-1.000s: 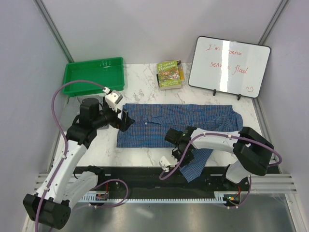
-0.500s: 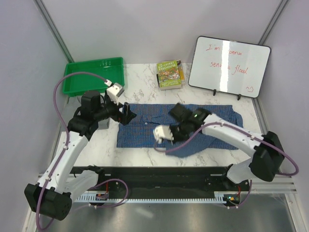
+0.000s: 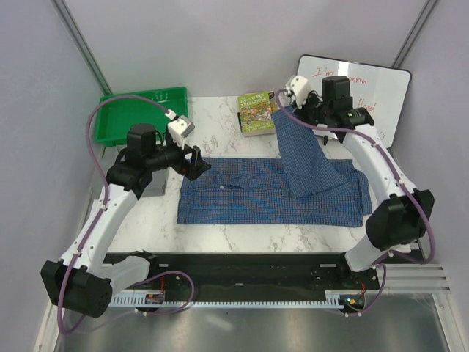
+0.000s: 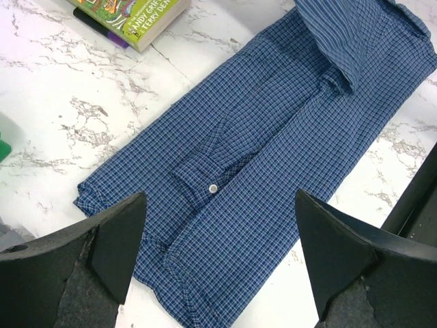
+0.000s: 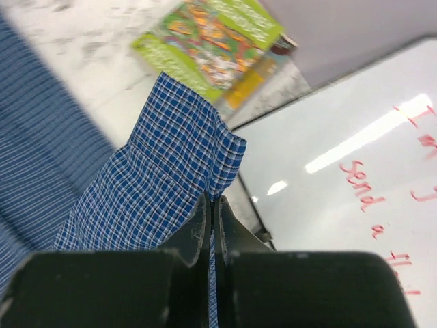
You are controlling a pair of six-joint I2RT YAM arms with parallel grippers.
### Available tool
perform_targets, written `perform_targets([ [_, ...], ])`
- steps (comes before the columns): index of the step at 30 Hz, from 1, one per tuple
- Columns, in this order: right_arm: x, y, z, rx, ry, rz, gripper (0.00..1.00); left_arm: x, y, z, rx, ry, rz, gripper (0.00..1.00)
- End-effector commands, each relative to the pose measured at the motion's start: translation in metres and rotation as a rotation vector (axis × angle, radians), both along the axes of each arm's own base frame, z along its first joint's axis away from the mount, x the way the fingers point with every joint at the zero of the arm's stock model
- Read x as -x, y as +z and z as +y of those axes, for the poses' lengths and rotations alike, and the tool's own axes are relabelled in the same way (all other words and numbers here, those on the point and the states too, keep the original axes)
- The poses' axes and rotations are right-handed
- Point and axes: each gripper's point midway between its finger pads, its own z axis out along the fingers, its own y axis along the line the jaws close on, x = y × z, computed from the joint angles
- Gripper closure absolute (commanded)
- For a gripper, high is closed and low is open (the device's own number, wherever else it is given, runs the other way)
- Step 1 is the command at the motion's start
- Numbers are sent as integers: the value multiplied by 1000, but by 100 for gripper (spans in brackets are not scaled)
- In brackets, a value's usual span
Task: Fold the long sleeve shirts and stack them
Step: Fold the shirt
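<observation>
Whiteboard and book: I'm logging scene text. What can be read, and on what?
"I'm", "onna", "send", "a", "flood": red handwriting on the whiteboard; the arm hides part of the board.
"ANDY GRIF", "TERRY DEN": on the book cover, cut off at the frame edge.
Book title: "65-STOREY TREEHOUSE".
Blue shirt: no text seen.

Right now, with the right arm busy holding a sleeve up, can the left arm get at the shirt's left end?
Probably yes: the left gripper hangs open over the left end of the blue shirt, with nothing lying between them.
</observation>
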Motion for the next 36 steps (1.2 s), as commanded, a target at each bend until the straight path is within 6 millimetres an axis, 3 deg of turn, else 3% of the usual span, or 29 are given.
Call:
perform_targets([
  [1, -63, 54, -39, -148, -208, -164, 100, -8, 21, -2, -2, -22, -87, 5],
  [4, -86, 69, -53, -192, -260, -236, 100, -8, 14, -1, -8, -22, -70, 6],
  [8, -102, 76, -45, -235, -244, -272, 100, -9, 2, 1, -26, -17, -53, 6],
  [12, -120, 69, -45, -221, -270, -288, 100, -12, -5, 5, -49, 4, -50, 6],
  [15, -118, 69, -45, -200, -278, -297, 100, -12, -9, 8, -62, 19, -47, 6],
  [16, -114, 61, -40, -173, -262, -284, 100, -13, -11, 9, -68, 23, -43, 6],
  [18, -99, 65, -37, -150, -258, -293, 100, -12, -13, 11, -71, 34, -41, 6],
  [19, -89, 50, -30, -132, -238, -258, 100, -11, -15, 11, -69, 36, -31, 6],
  [20, -76, 60, -27, -134, -229, -270, 100, -11, -16, 11, -67, 36, -25, 6],
  [21, -66, 55, -23, -123, -219, -257, 100, -10, -20, 11, -69, 38, -15, 6],
  [22, -51, 34, -9, -100, -193, -206, 100, -10, -21, 12, -65, 46, -6, 6],
  [23, -36, 40, -5, -84, -180, -222, 100, -9, -23, 12, -66, 47, 2, 6],
  [24, -27, 33, -4, -60, -192, -214, 100, -9, -26, 12, -68, 52, 13, 6],
  [25, -11, 9, 10, -32, -167, -173, 100, -9, -28, 12, -67, 56, 25, 6],
  [27, 9, 6, 13, -13, -184, -180, 100, -9, -32, 12, -67, 61, 39, 6],
  [28, 22, -13, 23, 3, -174, -151, 100, -9, -34, 13, -68, 64, 44, 6],
  [31, 46, -27, 40, 8, -173, -134, 100, -10, -37, 14, -73, 72, 54, 6],
  [36, 70, -48, 76, -12, -171, -77, 100, -10, -41, 17, -83, 92, 73, 6],
])
